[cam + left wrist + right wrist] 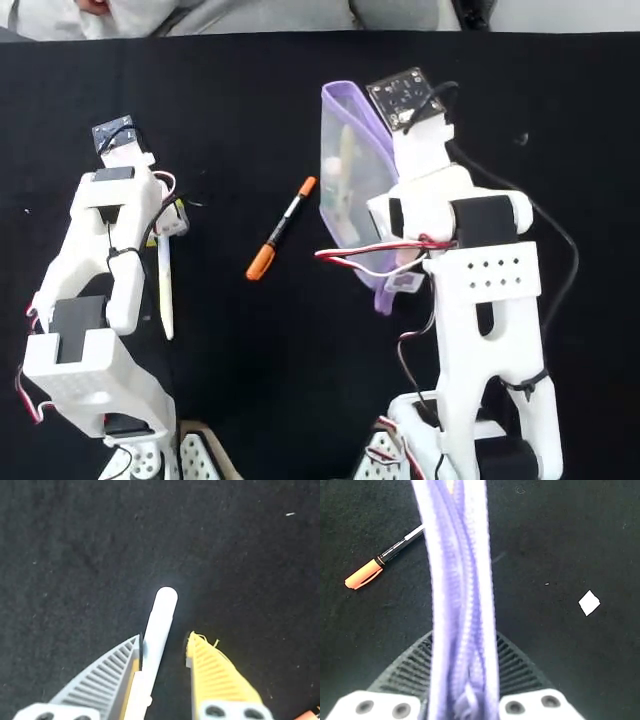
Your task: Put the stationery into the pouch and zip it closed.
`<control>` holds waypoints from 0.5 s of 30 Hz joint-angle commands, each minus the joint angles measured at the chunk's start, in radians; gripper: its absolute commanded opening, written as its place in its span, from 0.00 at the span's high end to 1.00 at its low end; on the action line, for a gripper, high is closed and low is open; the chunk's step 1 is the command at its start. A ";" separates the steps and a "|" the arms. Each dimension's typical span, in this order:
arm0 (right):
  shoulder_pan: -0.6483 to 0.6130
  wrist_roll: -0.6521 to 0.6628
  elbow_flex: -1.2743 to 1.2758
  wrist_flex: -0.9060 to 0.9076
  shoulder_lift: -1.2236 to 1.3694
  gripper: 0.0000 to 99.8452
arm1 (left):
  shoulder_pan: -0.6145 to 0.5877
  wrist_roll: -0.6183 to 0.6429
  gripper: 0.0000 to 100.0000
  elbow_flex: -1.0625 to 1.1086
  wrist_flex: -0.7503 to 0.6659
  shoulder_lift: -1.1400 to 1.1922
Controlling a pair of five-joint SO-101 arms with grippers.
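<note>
The left gripper [165,637] stands with its jaws apart, straddling the white pen [162,615], which lies on the black table [230,100] against the grey finger, with a gap to the yellow one. The right gripper [465,670] is clamped on the zipper edge of the purple pouch [460,580], which stands on edge beside that arm. The orange marker [281,228] lies on the table between the two arms, just beside the pouch. A small white scrap [589,603] lies on the pouch's other side.
</note>
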 commanded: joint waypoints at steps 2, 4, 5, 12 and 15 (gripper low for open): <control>0.012 0.012 0.033 -0.009 0.018 0.99 | -0.005 -0.003 0.84 0.007 -0.031 -0.035; 0.012 0.012 0.033 -0.009 0.018 0.99 | -0.010 -0.005 0.84 0.024 -0.066 -0.017; 0.012 0.012 0.033 -0.009 0.018 0.99 | -0.010 -0.020 0.84 0.027 -0.078 -0.003; 0.012 0.012 0.035 -0.009 0.016 0.99 | -0.008 -0.066 0.84 -0.053 -0.038 0.064; 0.012 0.012 0.035 -0.009 0.016 0.99 | -0.010 -0.068 0.86 -0.082 -0.032 0.106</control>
